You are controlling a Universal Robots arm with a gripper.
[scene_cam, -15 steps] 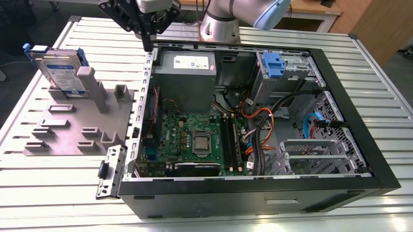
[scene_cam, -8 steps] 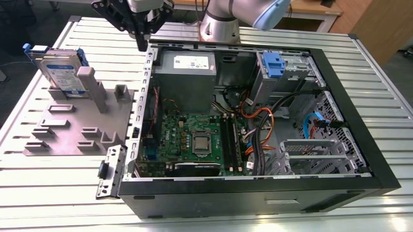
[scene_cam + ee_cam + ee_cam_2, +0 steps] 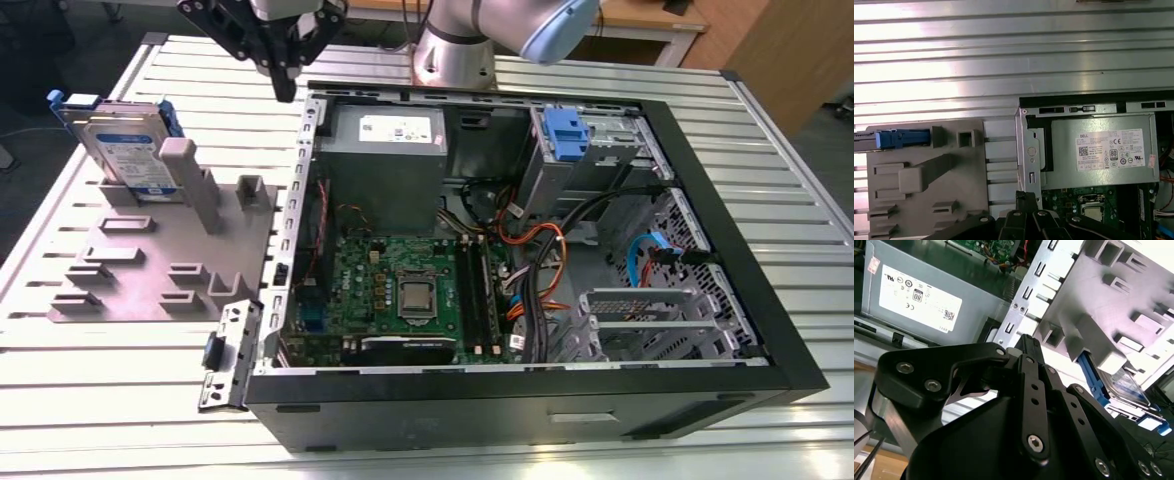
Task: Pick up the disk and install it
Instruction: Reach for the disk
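Tool (image 3: 284,92): pressed together, empty, above the surface between tray (image 3: 160,285) and case (image 3: 534,400).
Disk (image 3: 127,150): upright in tray; best grasped from above, tool spread.

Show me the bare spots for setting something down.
Bare ribbed table lies between the slotted tray and the near edge, and along the exterior view's right of the computer case. Crowded: the tray's posts by the disk, and cables inside the case.
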